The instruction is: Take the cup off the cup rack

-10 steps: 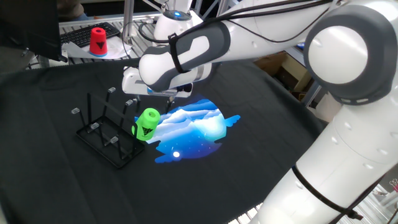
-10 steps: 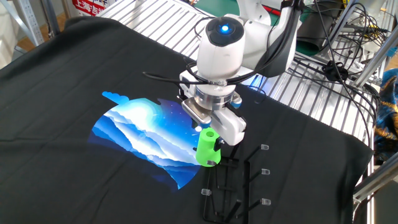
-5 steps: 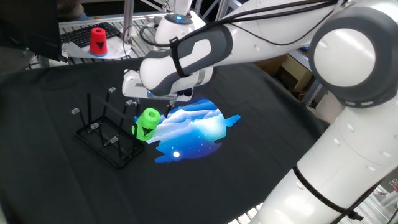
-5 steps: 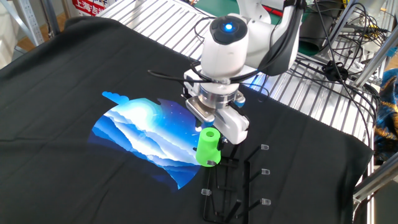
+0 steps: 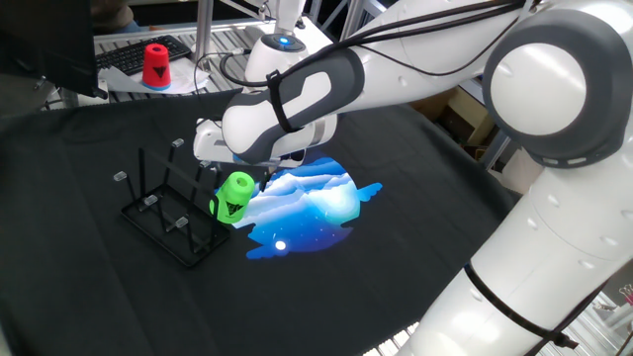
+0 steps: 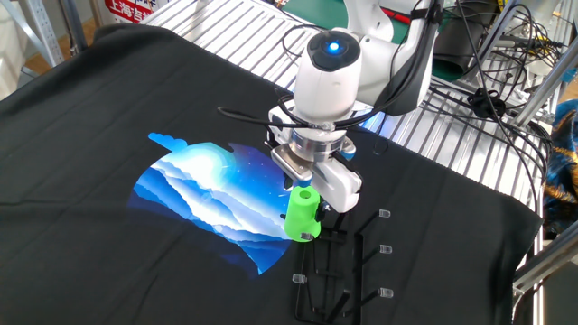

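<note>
- The cup [image 5: 234, 196] sits mouth-down and tilted on a peg at the near corner of the cup rack [image 5: 168, 213], beside the blue print [image 5: 307, 203] on the black cloth.
- The gripper [image 6: 312, 185] hangs right above it, lined up for a grasp.
- Its fingers are wide apart.

The white arm reaches in low over the desk, wrist bent downward. The gripper [image 6: 312, 188] points down, its fingers mostly hidden, but they are wide apart.
</note>
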Controlling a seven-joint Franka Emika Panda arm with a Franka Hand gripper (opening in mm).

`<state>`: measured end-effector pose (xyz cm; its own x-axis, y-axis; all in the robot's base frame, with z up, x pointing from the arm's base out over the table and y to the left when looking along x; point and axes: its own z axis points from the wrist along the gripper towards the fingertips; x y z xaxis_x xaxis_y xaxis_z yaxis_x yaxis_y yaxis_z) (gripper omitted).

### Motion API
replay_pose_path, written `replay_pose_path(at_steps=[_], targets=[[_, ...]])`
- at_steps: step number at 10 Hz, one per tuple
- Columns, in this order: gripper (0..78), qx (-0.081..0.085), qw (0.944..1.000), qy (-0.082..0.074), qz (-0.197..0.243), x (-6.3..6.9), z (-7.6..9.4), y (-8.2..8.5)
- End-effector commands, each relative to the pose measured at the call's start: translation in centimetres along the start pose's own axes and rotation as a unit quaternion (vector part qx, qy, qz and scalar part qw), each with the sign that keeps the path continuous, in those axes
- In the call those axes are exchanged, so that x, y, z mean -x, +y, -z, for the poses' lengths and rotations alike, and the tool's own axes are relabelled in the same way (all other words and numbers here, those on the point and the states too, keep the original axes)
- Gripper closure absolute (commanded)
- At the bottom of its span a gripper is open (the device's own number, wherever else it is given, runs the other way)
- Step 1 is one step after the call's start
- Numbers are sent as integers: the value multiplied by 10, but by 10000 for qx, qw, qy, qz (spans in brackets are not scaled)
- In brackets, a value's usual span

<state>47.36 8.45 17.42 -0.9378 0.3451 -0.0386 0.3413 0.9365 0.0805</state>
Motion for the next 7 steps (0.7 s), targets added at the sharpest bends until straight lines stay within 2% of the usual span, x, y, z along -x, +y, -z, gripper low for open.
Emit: replay_pose_path(at_steps=[1,2,7], targets=[[1,58,10000,10,30,0,1,0],[763,58,10000,10,30,0,1,0],[763,58,10000,10,30,0,1,0]])
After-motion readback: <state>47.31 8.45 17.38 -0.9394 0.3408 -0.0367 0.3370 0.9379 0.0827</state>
